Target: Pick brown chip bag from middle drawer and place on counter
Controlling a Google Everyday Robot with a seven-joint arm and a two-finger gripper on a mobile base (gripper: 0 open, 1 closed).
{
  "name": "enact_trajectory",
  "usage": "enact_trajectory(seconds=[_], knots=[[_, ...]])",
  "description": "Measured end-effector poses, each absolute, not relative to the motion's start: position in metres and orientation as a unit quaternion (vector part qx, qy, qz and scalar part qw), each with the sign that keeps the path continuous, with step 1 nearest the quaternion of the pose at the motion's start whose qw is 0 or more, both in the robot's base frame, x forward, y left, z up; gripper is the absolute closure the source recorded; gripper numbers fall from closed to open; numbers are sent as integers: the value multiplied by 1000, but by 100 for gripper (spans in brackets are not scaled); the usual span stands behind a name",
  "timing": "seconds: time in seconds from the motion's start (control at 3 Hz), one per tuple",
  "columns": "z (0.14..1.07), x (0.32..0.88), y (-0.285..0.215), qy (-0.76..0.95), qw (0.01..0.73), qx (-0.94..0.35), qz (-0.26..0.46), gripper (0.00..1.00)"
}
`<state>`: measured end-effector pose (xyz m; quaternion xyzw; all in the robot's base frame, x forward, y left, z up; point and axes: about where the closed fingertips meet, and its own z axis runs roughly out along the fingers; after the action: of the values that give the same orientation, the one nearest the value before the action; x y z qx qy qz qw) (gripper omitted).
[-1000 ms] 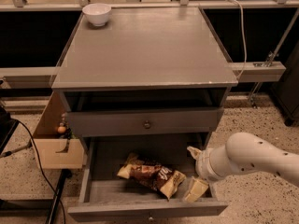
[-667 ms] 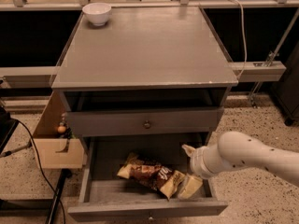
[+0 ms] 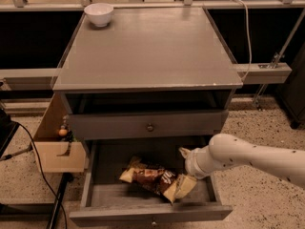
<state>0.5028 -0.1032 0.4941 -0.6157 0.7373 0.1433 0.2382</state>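
Reaching in from about four o'clock, the robot's pale, speckled arm (image 3: 248,156) comes over the right wall of the middle drawer (image 3: 110,194), which stands pulled well out of the cabinet, its grey floor bare on the left. The hand (image 3: 187,160) is down inside the drawer near its right side, at about two o'clock from the middle of the brown chip bag (image 3: 153,176) and just above the bag's right tan end. The hand is set wide open and has no hold on the bag. The bag lies on the drawer floor a little right of the middle, slanted from ten o'clock to four o'clock, wrinkled, dark brown in the middle with pale lettering and tan-yellow at the ends. Above the open drawer a closed drawer front (image 3: 114,126) with a small round knob (image 3: 150,127) faces me. The counter (image 3: 147,51) on top is a smooth grey slab, and a small white bowl (image 3: 99,14) sits at its eleven o'clock corner, well apart from the drawer below. At nine o'clock of the cabinet stands a pale wooden box (image 3: 55,154), with a black cable (image 3: 33,147) trailing past it over the speckled floor (image 3: 257,137). A white cord (image 3: 248,27) hangs at two o'clock, beyond the counter's right edge.
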Motion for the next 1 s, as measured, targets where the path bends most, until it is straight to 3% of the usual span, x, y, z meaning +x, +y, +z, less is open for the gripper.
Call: enact_trajectory(seconds=[1.0], knots=[[436,514,-61,745,230,-600,178,0]])
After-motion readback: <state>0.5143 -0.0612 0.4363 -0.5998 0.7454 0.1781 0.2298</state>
